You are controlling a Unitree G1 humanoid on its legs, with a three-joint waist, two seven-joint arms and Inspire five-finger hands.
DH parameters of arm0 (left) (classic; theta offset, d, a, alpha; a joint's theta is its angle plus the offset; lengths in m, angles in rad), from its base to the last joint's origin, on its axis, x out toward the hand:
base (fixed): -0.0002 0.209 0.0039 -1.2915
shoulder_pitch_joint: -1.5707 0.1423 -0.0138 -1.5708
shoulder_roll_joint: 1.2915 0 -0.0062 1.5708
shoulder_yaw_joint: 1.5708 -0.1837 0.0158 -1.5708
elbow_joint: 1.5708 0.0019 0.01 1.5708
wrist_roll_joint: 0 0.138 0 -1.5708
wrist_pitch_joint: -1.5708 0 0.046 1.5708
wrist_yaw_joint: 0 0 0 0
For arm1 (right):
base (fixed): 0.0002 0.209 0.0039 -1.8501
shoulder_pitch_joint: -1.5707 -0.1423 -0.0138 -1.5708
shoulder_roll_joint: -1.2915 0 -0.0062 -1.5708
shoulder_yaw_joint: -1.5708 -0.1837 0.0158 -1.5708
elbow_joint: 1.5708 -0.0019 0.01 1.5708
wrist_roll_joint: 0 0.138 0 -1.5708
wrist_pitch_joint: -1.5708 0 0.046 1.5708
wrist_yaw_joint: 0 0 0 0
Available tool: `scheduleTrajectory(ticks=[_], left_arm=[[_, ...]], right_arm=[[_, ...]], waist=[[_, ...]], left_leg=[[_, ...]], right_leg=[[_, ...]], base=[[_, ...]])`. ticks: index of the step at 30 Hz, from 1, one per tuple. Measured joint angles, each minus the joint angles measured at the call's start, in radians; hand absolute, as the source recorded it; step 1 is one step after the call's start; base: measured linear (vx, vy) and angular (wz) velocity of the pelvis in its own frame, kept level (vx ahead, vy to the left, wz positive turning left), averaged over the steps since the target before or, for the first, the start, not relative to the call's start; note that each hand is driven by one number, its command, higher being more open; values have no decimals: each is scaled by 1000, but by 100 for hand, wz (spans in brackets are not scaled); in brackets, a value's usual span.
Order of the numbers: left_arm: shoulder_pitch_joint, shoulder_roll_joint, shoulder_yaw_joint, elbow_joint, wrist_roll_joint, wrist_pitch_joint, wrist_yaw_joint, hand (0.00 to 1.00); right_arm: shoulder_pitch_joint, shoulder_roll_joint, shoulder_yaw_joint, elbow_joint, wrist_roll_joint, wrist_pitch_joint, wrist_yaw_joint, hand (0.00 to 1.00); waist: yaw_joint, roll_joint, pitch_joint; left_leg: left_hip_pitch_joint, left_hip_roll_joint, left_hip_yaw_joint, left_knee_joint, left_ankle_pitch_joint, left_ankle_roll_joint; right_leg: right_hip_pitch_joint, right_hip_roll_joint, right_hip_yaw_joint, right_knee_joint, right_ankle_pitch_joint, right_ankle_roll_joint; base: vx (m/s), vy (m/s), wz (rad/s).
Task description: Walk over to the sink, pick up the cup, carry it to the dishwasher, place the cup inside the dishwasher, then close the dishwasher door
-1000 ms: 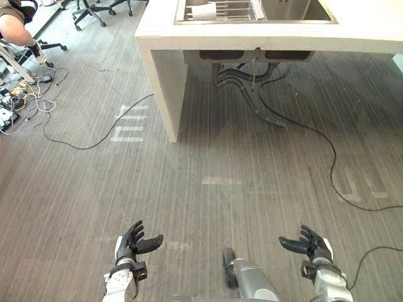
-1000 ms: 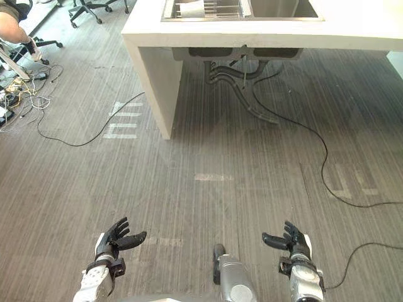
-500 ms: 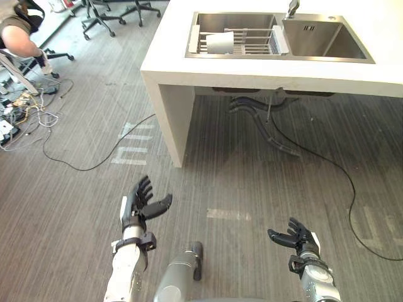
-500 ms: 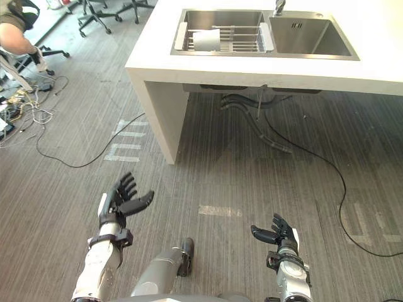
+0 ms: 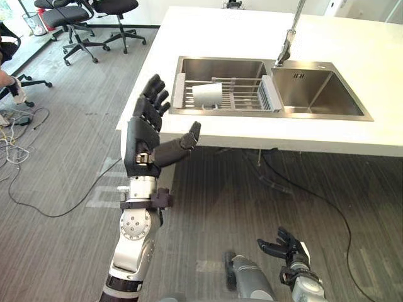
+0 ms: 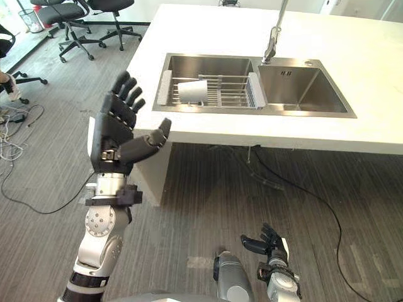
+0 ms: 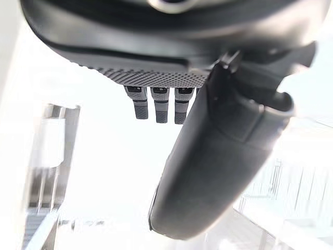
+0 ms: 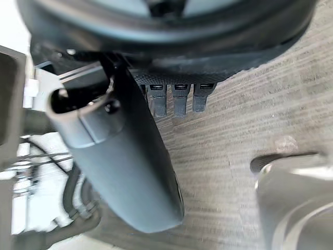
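Note:
A white cup point(image 5: 207, 94) lies on its side on a wire rack in the left basin of the steel sink point(image 5: 318, 114), set in a white counter. My left hand point(image 5: 145, 137) is raised in front of the counter's left corner, open, fingers spread, holding nothing, well short of the cup. Low over the floor, my right hand point(image 5: 284, 242) is open and empty too. In the left wrist view the thumb point(image 7: 218, 161) stands clear of the straight fingers point(image 7: 158, 105).
A tall tap point(image 5: 287, 44) stands behind the sink's divider. Black office chairs point(image 5: 69, 19) stand at the far left on the grey floor. Cables point(image 5: 38, 207) trail over the floor at left, and another cable point(image 5: 327, 201) runs under the counter.
The view has shifted closer to the counter, showing the whole sink. My left hand has risen from knee height to counter height. The right hand stays low.

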Motion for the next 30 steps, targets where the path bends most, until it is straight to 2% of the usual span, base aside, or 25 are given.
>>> scheduleTrajectory(ticks=[2,3,4,5,6,7,9,10,11,12,13,14,15,18,22,24,27,30], left_arm=[[0,1,0,2,6,2,2,90],[-1,-6,-4,2,7,5,2,90],[-2,-10,-8,2,7,8,0,90],[-1,-10,-11,2,8,13,1,90],[-2,-12,-13,0,9,13,1,90],[-2,-12,-13,-5,9,13,1,90],[-6,-11,-10,-26,11,14,1,90],[-16,-8,-12,-33,34,13,-1,90],[-36,4,-12,-33,54,14,-4,90],[-46,8,-12,-33,70,15,-5,90],[-62,11,-12,-33,86,14,-6,90],[-69,26,-13,-29,93,17,-6,90],[-72,46,-16,-29,118,22,-9,90],[-83,85,-34,-28,129,36,-22,90],[-97,125,-55,-8,167,40,-52,90],[-156,159,-78,77,193,44,-74,90],[-181,190,-81,153,206,63,-97,90],[-209,216,-81,220,243,82,-117,90]], right_arm=[[8,4,4,3,0,7,0,90],[27,2,22,-6,0,8,4,90],[43,-1,38,-30,3,8,9,90],[64,2,48,-58,6,7,11,90],[84,2,56,-88,18,4,10,90],[88,0,56,-97,20,-3,11,90],[80,-12,53,-109,21,-12,11,90],[74,-18,54,-109,22,-14,11,90],[68,-21,54,-109,22,-15,13,90],[66,-25,54,-108,22,-15,13,90],[66,-31,54,-104,22,-14,16,90],[61,-17,54,-88,21,-13,16,90],[70,3,54,-87,21,-13,19,90],[97,15,54,-87,21,-12,25,90],[107,17,54,-87,21,-13,40,90],[112,17,54,-76,20,-13,45,90],[118,16,54,-52,20,-13,56,90],[119,12,53,-14,19,-12,63,90]], waist=[[-2,6,-2],[-4,10,0],[-2,17,4],[11,23,7],[24,22,2],[25,21,0],[36,27,-4],[52,22,-3],[55,24,-6],[53,24,-5],[55,40,-15],[51,20,-15],[47,-11,-24],[46,-44,-42],[46,-55,-52],[43,-60,-62],[22,-62,-75],[18,-62,-87]], left_leg=[[-21,31,-10,98,12,-21],[-101,53,-17,317,44,-65],[-187,82,-22,529,106,-82],[-275,121,-6,730,108,-78],[-341,142,15,788,89,-77],[-371,146,24,776,77,-79],[-436,145,43,652,45,-75],[-442,133,48,512,43,-71],[-437,100,26,339,72,-69],[-435,83,8,262,110,-71],[-420,61,-22,146,262,-74],[-400,49,-11,138,263,-74],[-372,29,6,102,268,-67],[-338,-3,38,47,275,-50],[-300,-14,75,-1,280,-41],[-288,-16,82,-34,294,-38],[-275,-18,88,-87,323,-40],[-268,-22,101,-126,347,-40]], right_leg=[[34,29,-22,7,-38,-33],[88,52,-40,-21,-56,-52],[143,72,-48,-54,-65,-66],[223,101,-47,-100,-72,-79],[285,112,-42,-140,-77,-87],[308,112,-38,-158,-78,-89],[360,109,-16,-205,-78,-90],[384,103,7,-224,-79,-89],[394,89,21,-228,-87,-76],[396,84,25,-226,-94,-69],[396,89,45,-211,-116,-51],[404,76,59,-199,-133,-39],[406,47,71,-191,-148,-28],[406,13,103,-194,-156,-14],[419,-3,139,-217,-152,-4],[420,-8,148,-230,-149,1],[409,-9,155,-244,-139,4],[396,-7,168,-251,-130,7]], base=[[501,-283,9],[373,-225,18],[436,-241,8],[479,-223,-7],[450,-199,-16],[416,-145,-16],[278,-19,-24],[289,78,-38],[272,100,-31],[243,141,-25],[232,157,-23],[226,150,-28],[205,113,-17],[170,95,-17],[48,46,-22],[-14,8,-10],[-14,-19,-7],[20,-10,-12]])
